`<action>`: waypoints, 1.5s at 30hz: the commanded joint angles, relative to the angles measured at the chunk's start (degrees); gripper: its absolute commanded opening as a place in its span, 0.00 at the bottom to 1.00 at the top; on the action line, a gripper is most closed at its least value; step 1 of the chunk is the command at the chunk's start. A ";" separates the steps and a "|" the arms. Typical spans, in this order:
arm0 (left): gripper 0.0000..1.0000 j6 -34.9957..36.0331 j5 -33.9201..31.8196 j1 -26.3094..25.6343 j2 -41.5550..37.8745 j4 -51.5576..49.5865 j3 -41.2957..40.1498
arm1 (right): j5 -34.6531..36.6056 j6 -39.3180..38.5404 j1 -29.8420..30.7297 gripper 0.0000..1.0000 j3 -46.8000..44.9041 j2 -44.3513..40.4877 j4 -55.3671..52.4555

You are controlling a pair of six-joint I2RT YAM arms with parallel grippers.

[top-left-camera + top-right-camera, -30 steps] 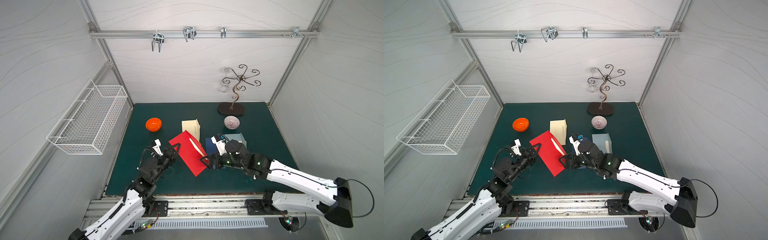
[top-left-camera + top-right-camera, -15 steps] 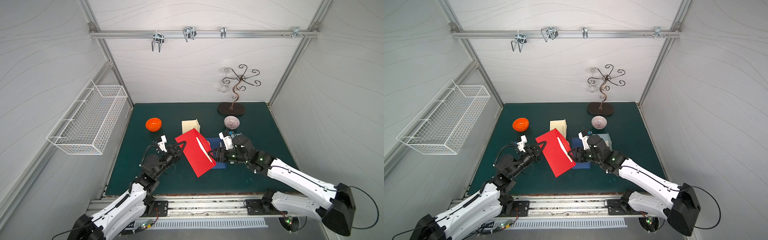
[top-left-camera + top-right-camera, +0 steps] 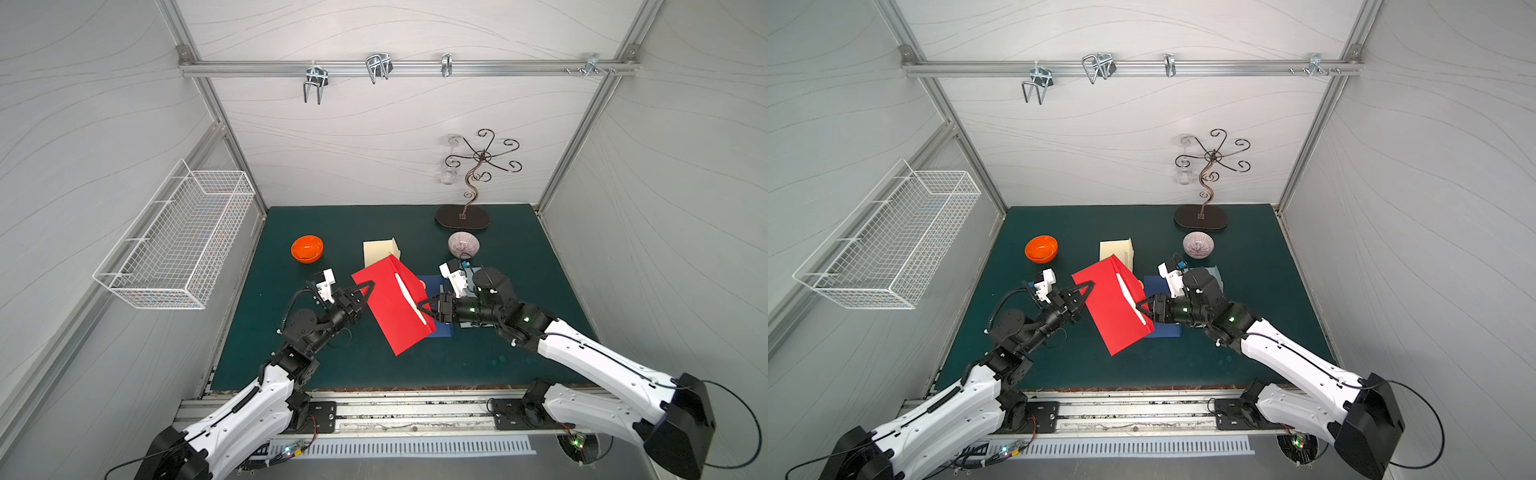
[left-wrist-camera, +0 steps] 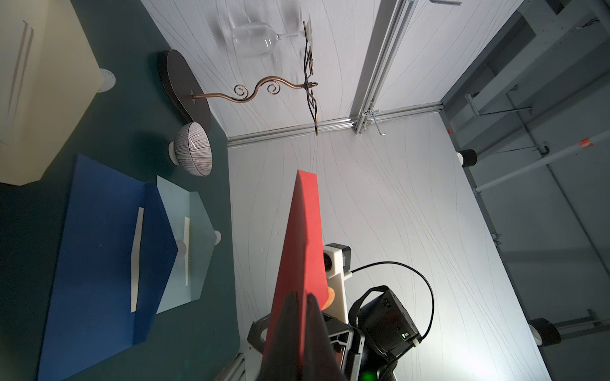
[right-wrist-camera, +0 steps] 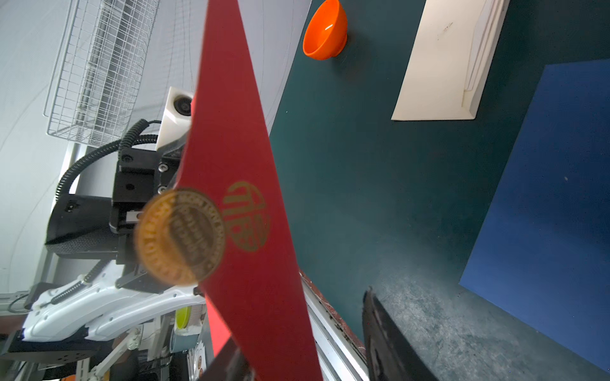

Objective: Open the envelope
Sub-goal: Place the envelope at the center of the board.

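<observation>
The red envelope (image 3: 386, 307) is held up clear of the worktop (image 3: 478, 361), between the two arms, above a blue envelope (image 3: 440, 330) that lies flat. In both top views its long axis is seen running from the far side toward the near edge, with the near end swung a little to the right. The sheet is tipped up, so both wrist views catch it almost edge-on. A white strip (image 3: 409, 297) is carried along the upward face, and a round gold seal (image 5: 180, 236) is shown at its edge in the right wrist view.

The left long edge is pinched by the left end effector (image 3: 371, 285), with its fingers pressed together on the paper. The right end effector (image 3: 424, 307) is set at the opposite long edge with its jaws spread. The envelope is straddled, and one finger (image 5: 389, 339) is seen standing off from the paper.
</observation>
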 commanded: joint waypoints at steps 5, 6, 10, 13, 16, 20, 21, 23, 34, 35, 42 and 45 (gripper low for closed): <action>0.00 -0.46 1.99 0.30 -0.51 4.08 3.39 | -2.32 1.01 -1.31 0.35 -0.39 -0.55 2.31; 0.00 -0.46 1.92 0.24 -0.48 3.99 3.46 | -2.52 0.93 -1.52 0.33 -0.51 -0.69 2.37; 0.00 -0.46 2.17 0.23 -0.24 3.07 4.08 | -4.14 0.47 -2.12 0.21 -0.87 -0.98 2.63; 0.00 -0.46 2.28 0.34 -0.19 2.71 4.10 | -4.93 0.70 -2.25 0.10 -1.33 -1.12 2.88; 0.00 -0.33 2.25 0.33 -0.36 1.72 4.01 | -4.28 0.75 -2.43 0.04 -1.65 -1.55 2.99; 0.00 0.42 1.87 0.31 -1.09 -0.91 3.84 | -3.81 0.17 -2.68 0.00 -1.76 -2.19 2.42; 0.01 1.14 1.54 0.32 -1.53 -2.82 3.92 | -3.62 -0.10 -2.67 0.00 -1.76 -2.28 2.24; 0.19 3.89 -0.29 0.32 -3.28 -12.20 4.83 | -2.51 -0.64 -2.71 0.00 -1.84 -2.34 1.20; 0.67 22.48 -26.95 0.41 -13.36 -69.29 19.19 | 11.59 1.82 5.25 0.00 -2.44 5.82 -1.48; 0.67 22.78 -28.82 0.45 -14.14 -71.19 19.77 | 12.00 2.59 6.27 0.00 -2.47 7.18 -0.44; 0.65 18.54 -32.04 0.41 -21.52 -72.49 16.69 | 18.08 11.44 11.28 0.00 -2.04 17.95 5.67; 0.65 17.47 -31.23 0.43 -23.53 -71.55 15.05 | 19.30 15.81 11.62 0.00 -3.14 21.02 8.09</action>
